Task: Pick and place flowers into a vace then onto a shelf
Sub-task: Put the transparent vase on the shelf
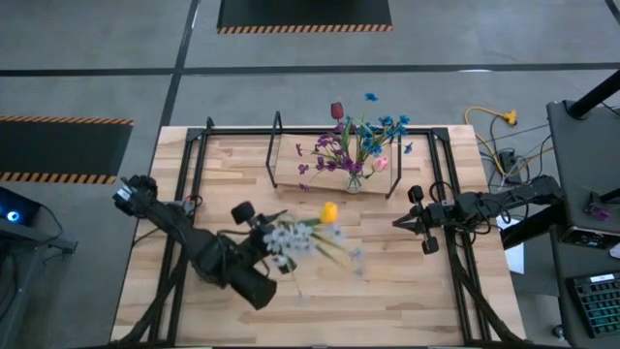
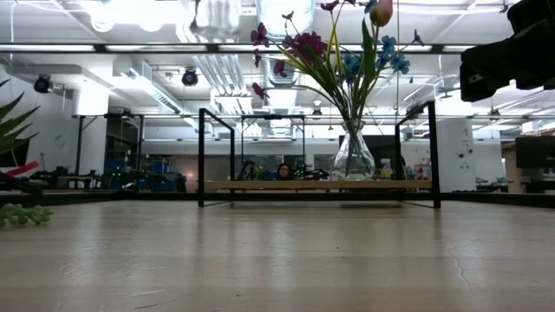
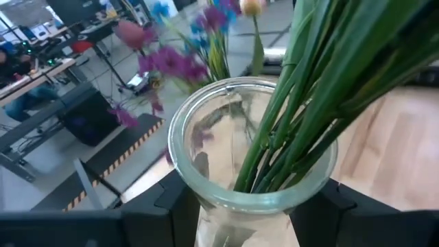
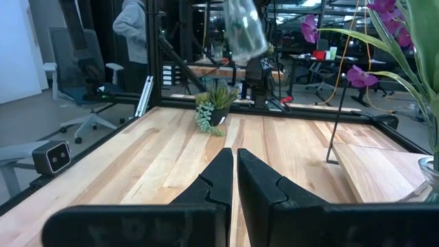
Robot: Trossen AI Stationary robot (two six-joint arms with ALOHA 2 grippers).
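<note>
1. You see a clear vase [image 3: 250, 171] with flowers [image 1: 308, 236] held above the table middle.
2. Your left gripper [image 3: 247, 206] has its fingers closed around this vase.
3. Another vase [image 1: 355, 180] of flowers stands on the shelf [image 1: 291, 170].
4. Your right gripper [image 4: 231, 180] waits near the shelf, fingers closed and empty.

A light wooden table [image 1: 407, 281] is seen carrying a small shelf [image 1: 291, 174] on thin black loop supports near its far edge. A clear glass vase [image 1: 355, 180] of flowers [image 1: 360, 141] is stood on the shelf. A small leafy potted plant [image 4: 214, 104] is set on the tabletop.
</note>
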